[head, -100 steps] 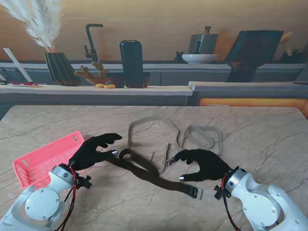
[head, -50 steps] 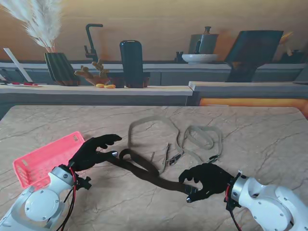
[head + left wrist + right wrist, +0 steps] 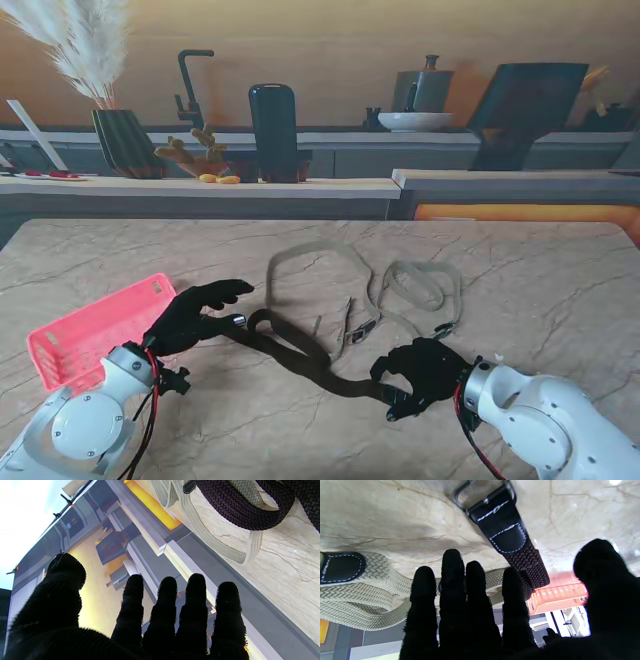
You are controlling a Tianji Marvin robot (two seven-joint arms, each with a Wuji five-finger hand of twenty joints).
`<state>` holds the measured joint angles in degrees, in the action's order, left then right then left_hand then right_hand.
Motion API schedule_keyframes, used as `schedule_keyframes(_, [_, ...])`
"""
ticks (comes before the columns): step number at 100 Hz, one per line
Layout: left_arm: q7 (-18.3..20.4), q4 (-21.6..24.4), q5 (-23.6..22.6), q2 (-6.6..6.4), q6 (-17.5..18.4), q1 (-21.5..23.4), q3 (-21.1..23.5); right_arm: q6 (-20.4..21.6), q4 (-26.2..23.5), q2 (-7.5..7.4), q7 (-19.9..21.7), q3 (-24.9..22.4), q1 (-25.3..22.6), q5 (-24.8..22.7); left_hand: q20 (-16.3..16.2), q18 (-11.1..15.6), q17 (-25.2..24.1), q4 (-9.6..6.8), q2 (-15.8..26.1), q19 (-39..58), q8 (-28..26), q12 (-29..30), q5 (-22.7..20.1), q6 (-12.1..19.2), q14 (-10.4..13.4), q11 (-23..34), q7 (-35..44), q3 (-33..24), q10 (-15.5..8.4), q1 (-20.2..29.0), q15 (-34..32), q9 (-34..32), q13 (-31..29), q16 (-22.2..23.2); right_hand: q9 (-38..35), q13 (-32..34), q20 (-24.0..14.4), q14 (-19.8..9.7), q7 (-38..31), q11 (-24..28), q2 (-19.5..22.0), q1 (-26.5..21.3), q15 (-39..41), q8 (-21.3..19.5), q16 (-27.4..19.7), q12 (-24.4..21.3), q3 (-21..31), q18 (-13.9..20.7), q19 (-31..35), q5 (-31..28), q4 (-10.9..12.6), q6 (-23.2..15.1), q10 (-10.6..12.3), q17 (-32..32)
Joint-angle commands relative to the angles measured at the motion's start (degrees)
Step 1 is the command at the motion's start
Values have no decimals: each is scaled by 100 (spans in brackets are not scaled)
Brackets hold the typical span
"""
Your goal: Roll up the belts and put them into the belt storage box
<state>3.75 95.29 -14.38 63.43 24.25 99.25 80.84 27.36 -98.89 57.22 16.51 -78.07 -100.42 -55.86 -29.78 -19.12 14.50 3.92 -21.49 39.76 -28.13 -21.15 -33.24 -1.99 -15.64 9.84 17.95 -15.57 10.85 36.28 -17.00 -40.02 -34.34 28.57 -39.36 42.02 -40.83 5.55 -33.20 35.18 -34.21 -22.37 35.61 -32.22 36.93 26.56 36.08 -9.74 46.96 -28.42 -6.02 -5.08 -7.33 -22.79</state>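
Pink belt storage box [image 3: 95, 335] shows nothing inside; just right of it the left hand [image 3: 195, 312] is spread, holding nothing; right hand [image 3: 420, 370] likewise over the dark belt [image 3: 300, 355]

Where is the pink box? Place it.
In the stand view, the pink box sits at the table's left edge, just left of the left hand, away from the belts.

The table [image 3: 560, 290] has a beige marble-patterned top with fine brown veining. Behind it runs a long grey counter [image 3: 300, 185] against a warm tan wall [image 3: 330, 50], carrying a vase of pampas grass [image 3: 105, 90], a black faucet [image 3: 190, 85], a dark upright container [image 3: 273, 130], a white bowl [image 3: 414, 121] and a metal pot [image 3: 424, 88]. Lighting is warm and even.
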Motion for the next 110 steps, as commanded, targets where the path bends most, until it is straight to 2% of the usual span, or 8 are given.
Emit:
schedule_keyframes(1, [4, 50, 9, 11, -28, 52, -4, -26, 89, 28, -153, 70, 52, -122, -80, 131, -34, -141, 65, 48, -88, -57, 10, 129, 95, 116, 164, -50, -118, -133, -29, -127, -41, 79, 137, -147, -222, -53, -21, 219, -46, -81, 245, -5, 138, 114, -66, 167, 309, 42, 232, 51, -73, -50])
schedule_keyframes(30, [34, 53, 23, 6, -48, 49, 2, -149, 234, 73, -761, 173, 105, -510, -80, 123, -37, -140, 68, 65, -99, -76, -24, 124, 82, 139, 185, -49, -122, -129, -68, -185, -81, 109, 177, -174, -273, -48, -129, 500, 2, -74, 600, -13, 259, 225, -2, 204, 597, 60, 235, 43, -100, -60])
schedule_keyframes(71, [40, 51, 16, 4, -42, 57, 15, -312, 519, 18, -236, 585, 469, -160, -86, 121, -36, -142, 78, 91, -114, -90, -57, 119, 81, 150, 203, -38, -114, -118, -89, -208, -98, 131, 153, -234, -289, -104, -318, 1172, -45, -165, 1588, -22, 888, 738, 84, 233, 875, -404, 230, -114, -106, 20])
schedule_keyframes(81, [35, 54, 18, 6, -57, 59, 15, -282, 652, 18, -240, 717, 598, -12, -85, 109, -35, -142, 76, 95, -116, -91, -63, 123, 75, 150, 205, -34, -120, -123, -96, -210, -108, 135, -329, 38, -426, -179, -720, 1562, -220, -399, 2126, -130, 1257, 1018, 911, 240, 1142, -1064, 183, -387, 62, -114])
schedule_keyframes(85, [35, 55, 19, 6, -63, 59, 15, -272, 687, 20, -230, 760, 634, 71, -85, 114, -36, -142, 74, 96, -117, -92, -67, 123, 66, 151, 206, -34, -116, -118, -98, -213, -111, 137, -529, 141, -427, -202, -1202, 1661, -375, -539, 2255, 432, 1365, 1065, 1247, 242, 1207, -1158, -288, -565, 119, -147])
schedule_keyframes(90, [37, 56, 19, 6, -70, 60, 15, -267, 723, 22, -203, 799, 671, 187, -85, 116, -36, -142, 77, 97, -119, -94, -70, 121, 70, 153, 208, -31, -117, -122, -98, -219, -108, 137, -845, 269, -436, -250, -2038, 1812, -535, -803, 2439, 991, 1477, 1097, 1414, 244, 1294, -1221, -571, -891, 212, -204])
schedule_keyframes(99, [39, 55, 17, 6, -75, 58, 16, -257, 795, 32, -166, 856, 729, 446, -85, 111, -35, -143, 72, 100, -120, -95, -75, 121, 72, 153, 209, -34, -120, -115, -98, -221, -110, 138, -1509, 506, -448, -297, -2647, 1962, -490, -1187, 2689, 1256, 1588, 1047, 1791, 252, 1424, -1782, -663, -1320, 395, -326])
schedule_keyframes(110, [36, 54, 15, 7, -89, 55, 13, -281, 841, 46, -103, 890, 763, 777, -83, 115, -38, -142, 81, 102, -123, -96, -74, 124, 75, 153, 210, -32, -112, -117, -100, -220, -108, 140, -1958, 625, -454, -285, -2808, 1884, -548, -1342, 2772, 1599, 1605, 786, 1918, 242, 1548, -2181, -788, -1279, 448, -383])
